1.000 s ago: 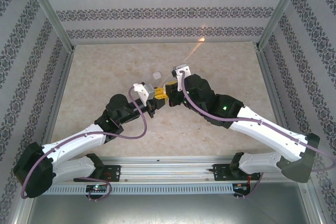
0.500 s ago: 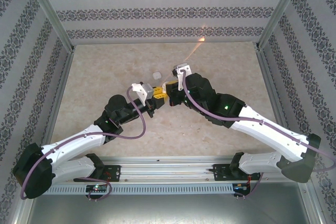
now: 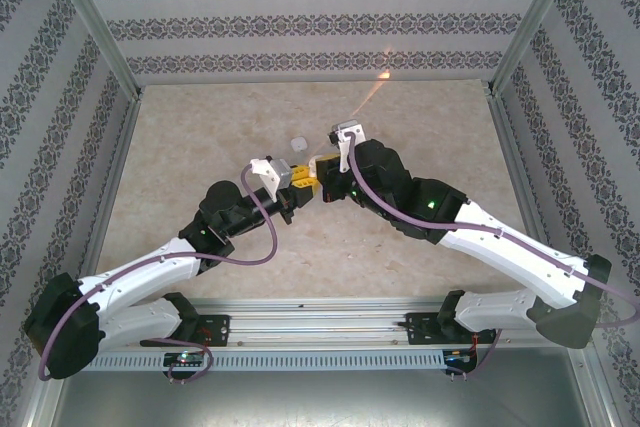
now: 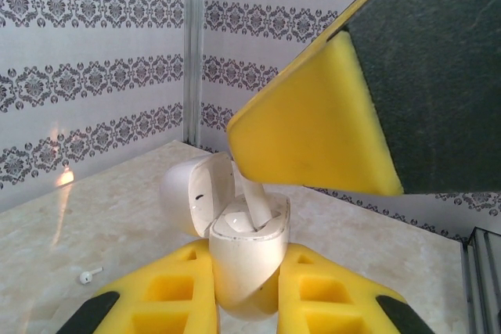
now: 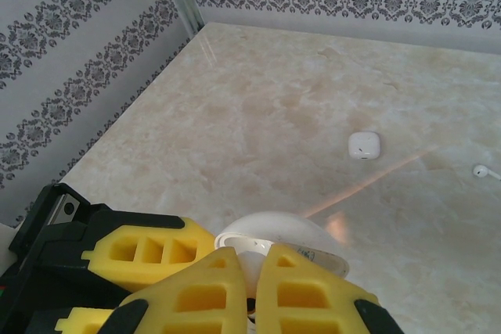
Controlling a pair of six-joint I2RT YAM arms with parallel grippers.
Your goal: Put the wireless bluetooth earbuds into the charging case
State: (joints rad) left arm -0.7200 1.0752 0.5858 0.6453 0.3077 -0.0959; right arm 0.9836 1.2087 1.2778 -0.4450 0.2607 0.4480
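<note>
My left gripper [image 4: 246, 271] is shut on an open white charging case [image 4: 243, 252], lid [image 4: 192, 193] tipped back to the left, held above the table. My right gripper [image 5: 250, 260] is shut on a white earbud [image 4: 252, 197] whose lower end sits inside the case's opening. The case [image 5: 278, 236] lies just beyond the right gripper's tips. A loose earbud [image 4: 90, 274] lies on the table, also far right in the right wrist view [image 5: 485, 170]. From above, the left gripper [image 3: 298, 183] and right gripper [image 3: 318, 175] meet mid-table.
A second small rounded-square white case [image 5: 364, 145] lies shut on the marble table beyond the grippers, also seen from above [image 3: 297, 142]. Patterned walls and metal posts [image 4: 193, 52] enclose the table on three sides. The left gripper's yellow finger [image 5: 149, 252] is beside the right one.
</note>
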